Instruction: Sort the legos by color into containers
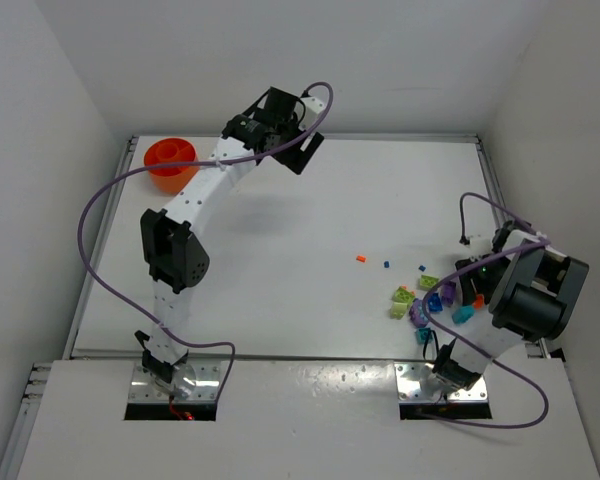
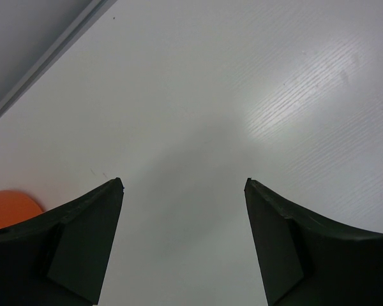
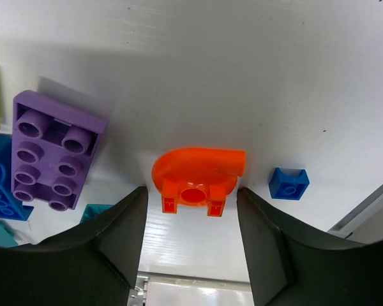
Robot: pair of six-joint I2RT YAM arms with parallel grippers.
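The legos lie in a loose heap at the right of the table, with lime green, purple, teal and blue bricks. My right gripper is low over the heap's right side. It is open, and an orange rounded brick lies on the table just at its fingertips, not gripped. A purple plate lies to its left and a tiny blue brick to its right. The orange bowl stands at the far left corner. My left gripper is open and empty, held above bare table right of the bowl.
A tiny orange bit and two blue bits lie apart, left of the heap. Teal pieces sit beside the left finger. White walls ring the table; the right wall edge is close.
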